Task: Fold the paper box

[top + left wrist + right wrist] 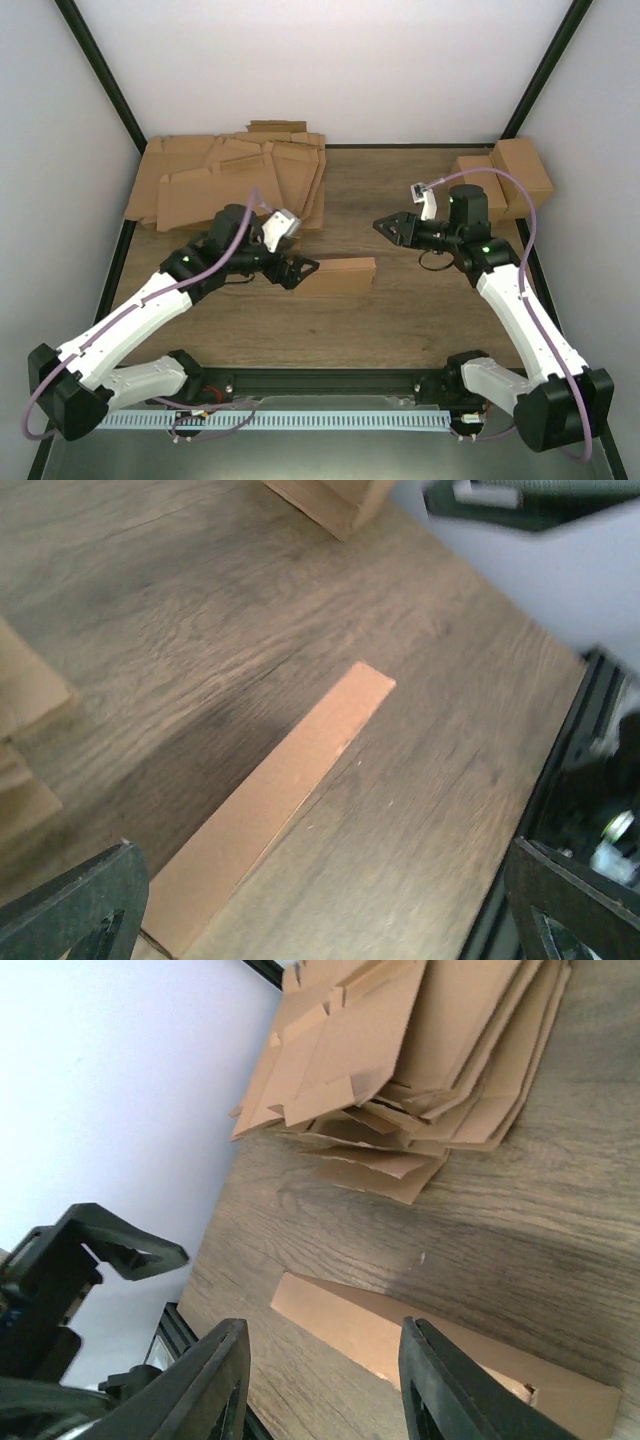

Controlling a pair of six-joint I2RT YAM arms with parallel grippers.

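Both left hand (294, 270) and right hand (391, 228) gape near paper box (342, 277); cardboard sheets (230, 185) behind.

Paper box (338, 275): smooth matt brown cardboard
Table (400, 320): matt dark wood grain
Stacked sheets (240, 185): matt brown cardboard

No legible txt or labels
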